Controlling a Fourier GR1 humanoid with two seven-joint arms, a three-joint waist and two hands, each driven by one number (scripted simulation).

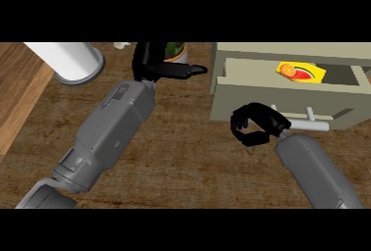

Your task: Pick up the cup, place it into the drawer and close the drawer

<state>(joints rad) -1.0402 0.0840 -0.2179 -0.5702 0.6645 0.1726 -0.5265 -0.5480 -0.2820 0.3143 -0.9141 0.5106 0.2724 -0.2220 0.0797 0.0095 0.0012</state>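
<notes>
One drawer [290,81] is standing open in the single cabinet [239,105], with one orange-and-yellow carton [301,71] lying inside. The right hand [255,125] is curling closed on nothing just beside the drawer handle [308,125]. The left hand [163,68] is open and empty near a white cylinder [71,61].

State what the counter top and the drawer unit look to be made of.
Counter top: looks like wood, brown with streaky grain, matte. Lighter plank-like wood shows at the left edge. Drawer unit: plain pale grey-green faces, no grain, so perhaps painted wood or plastic; its handle looks like pale metal, though that is uncertain.
</notes>
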